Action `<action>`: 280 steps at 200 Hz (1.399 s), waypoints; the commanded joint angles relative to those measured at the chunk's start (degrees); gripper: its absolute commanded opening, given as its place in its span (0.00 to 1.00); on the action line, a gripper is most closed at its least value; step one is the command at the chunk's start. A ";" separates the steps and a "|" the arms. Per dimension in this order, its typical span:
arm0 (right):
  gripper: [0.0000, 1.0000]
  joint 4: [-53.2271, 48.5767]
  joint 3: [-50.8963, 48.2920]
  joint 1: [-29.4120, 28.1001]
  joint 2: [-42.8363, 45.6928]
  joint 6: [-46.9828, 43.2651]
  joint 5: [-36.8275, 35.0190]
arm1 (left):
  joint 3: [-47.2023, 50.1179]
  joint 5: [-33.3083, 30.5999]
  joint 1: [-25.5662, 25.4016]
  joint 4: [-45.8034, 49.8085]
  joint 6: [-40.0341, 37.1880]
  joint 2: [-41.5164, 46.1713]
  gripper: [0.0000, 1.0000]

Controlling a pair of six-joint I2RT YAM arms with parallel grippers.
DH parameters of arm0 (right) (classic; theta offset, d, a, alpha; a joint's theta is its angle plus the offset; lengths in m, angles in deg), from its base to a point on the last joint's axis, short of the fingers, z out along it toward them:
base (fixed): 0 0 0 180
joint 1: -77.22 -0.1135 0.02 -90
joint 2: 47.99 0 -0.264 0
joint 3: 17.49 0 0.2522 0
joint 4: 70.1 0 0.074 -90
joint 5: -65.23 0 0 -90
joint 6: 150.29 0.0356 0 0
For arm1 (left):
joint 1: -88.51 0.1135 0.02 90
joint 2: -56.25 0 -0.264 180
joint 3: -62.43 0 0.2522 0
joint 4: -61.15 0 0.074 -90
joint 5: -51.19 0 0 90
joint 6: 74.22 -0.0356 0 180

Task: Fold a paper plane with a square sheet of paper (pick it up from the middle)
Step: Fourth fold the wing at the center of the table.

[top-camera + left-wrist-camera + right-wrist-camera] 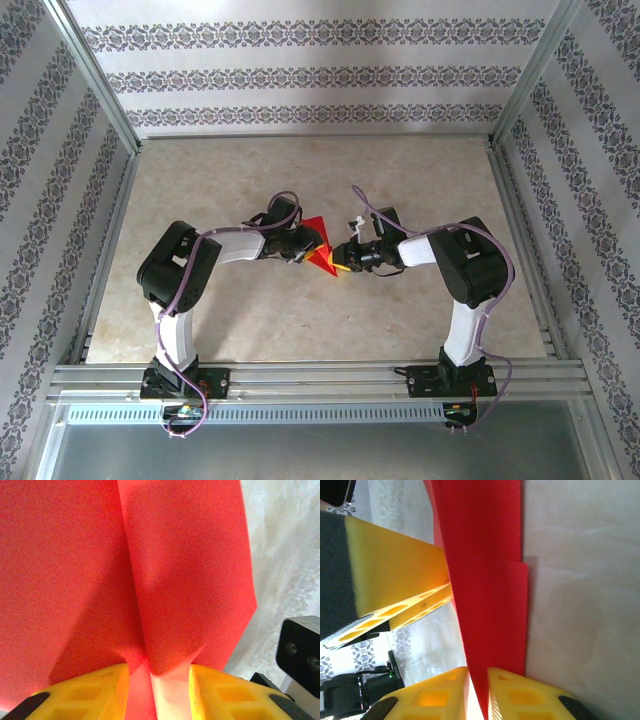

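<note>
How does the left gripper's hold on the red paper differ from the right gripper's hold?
The left gripper has its fingers well apart, with a bulging fold of the red paper between them; the right gripper has them nearly together, the paper thin and edge-on between them. The left gripper meets the paper from the left, the right gripper from the right. Both have yellow fingers and grip the same paper.

Seen from my remote desk: a beige marbled table (300, 330) under the fingers (520, 700), aluminium rails (320, 375) nearer, grey floral-striped walls (320, 75) beyond, evenly lit.
</note>
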State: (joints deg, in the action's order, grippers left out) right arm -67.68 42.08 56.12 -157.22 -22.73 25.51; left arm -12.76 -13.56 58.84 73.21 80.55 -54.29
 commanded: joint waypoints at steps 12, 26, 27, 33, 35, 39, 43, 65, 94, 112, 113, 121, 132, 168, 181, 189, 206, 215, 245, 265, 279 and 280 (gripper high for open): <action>0.23 -4.65 -0.10 0.45 -1.78 -3.04 -4.94 | -2.08 -1.87 -0.57 8.16 -1.88 -2.31 0.38; 0.25 -5.45 -0.02 0.45 -1.52 -4.00 -5.60 | -2.89 -1.94 -0.60 9.94 -2.32 -2.91 0.39; 0.25 -5.55 -0.02 0.45 -1.52 -4.04 -5.66 | -2.94 -1.91 -0.58 10.08 -2.35 -2.96 0.39; 0.25 -6.06 0.07 0.45 -1.38 -4.52 -6.07 | -3.23 -1.88 -0.57 10.60 -2.40 -3.21 0.40; 0.25 -6.25 0.08 0.38 -1.33 -4.62 -6.25 | -3.27 -1.88 -0.63 10.75 -2.44 -3.26 0.40; 0.25 -6.54 0.16 0.36 -1.25 -4.91 -6.52 | -3.42 -1.94 -0.71 11.14 -2.53 -3.43 0.40; 0.25 -6.78 0.21 0.35 -1.17 -5.22 -6.78 | -3.58 -2.03 -0.73 11.54 -2.61 -3.54 0.40; 0.25 -8.38 0.76 0.19 -0.98 -6.46 -8.12 | -4.69 -2.98 -0.71 14.53 -3.15 -4.37 0.41; 0.25 -10.56 1.55 -0.43 -0.98 -8.17 -9.93 | -5.94 -3.96 -0.81 18.06 -3.25 -5.36 0.41; 0.24 -11.34 1.74 -0.60 -0.98 -8.74 -10.71 | -6.45 -3.90 -0.83 19.00 -3.34 -5.92 0.41; 0.24 -11.39 1.74 -0.56 -0.98 -8.78 -10.81 | -6.48 -3.95 -0.83 19.09 -3.34 -5.96 0.41; 0.23 -11.59 1.74 -0.61 -0.93 -8.92 -11.04 | -6.74 -3.98 -0.87 19.72 -3.50 -6.24 0.42; 0.21 -11.77 1.75 -0.61 -0.96 -9.04 -11.34 | -6.97 -4.07 -0.83 20.30 -3.61 -6.52 0.42; 0.17 -11.70 1.75 -0.39 -1.38 -8.82 -11.37 | -7.22 -4.49 -0.85 21.38 -3.69 -7.14 0.44; 0.16 -11.49 1.70 -0.20 -1.66 -8.55 -11.01 | -7.39 -4.45 -0.84 21.62 -3.69 -7.36 0.44; 0.15 -11.35 1.66 -0.08 -1.84 -8.39 -10.82 | -7.44 -4.50 -0.86 21.73 -3.69 -7.41 0.44; 0.13 -11.18 1.66 0.09 -2.19 -8.30 -10.31 | -7.57 -4.46 -0.85 21.74 -3.78 -7.41 0.44; 0.13 -11.26 1.75 0.14 -2.38 -8.22 -10.06 | -7.69 -4.43 -0.87 21.73 -3.86 -7.32 0.43; 0.12 -11.35 2.18 0.36 -3.05 -8.03 -9.17 | -8.70 -3.92 -0.88 21.11 -4.86 -5.90 0.43; 0.11 -11.48 2.35 0.45 -3.52 -7.88 -8.75 | -9.36 -2.65 -0.74 18.88 -6.24 -3.85 0.44; 0.11 -11.70 2.45 0.45 -3.78 -7.79 -8.53 | -9.87 -1.39 -0.58 16.90 -7.10 -2.16 0.45; 0.11 -11.70 2.45 0.49 -3.83 -7.82 -8.49 | -9.90 -1.19 -0.62 16.63 -7.20 -2.06 0.45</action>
State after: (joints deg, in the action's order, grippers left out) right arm -75.52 45.03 55.73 -157.39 -29.16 22.69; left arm -22.29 -13.91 58.49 86.96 76.44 -57.61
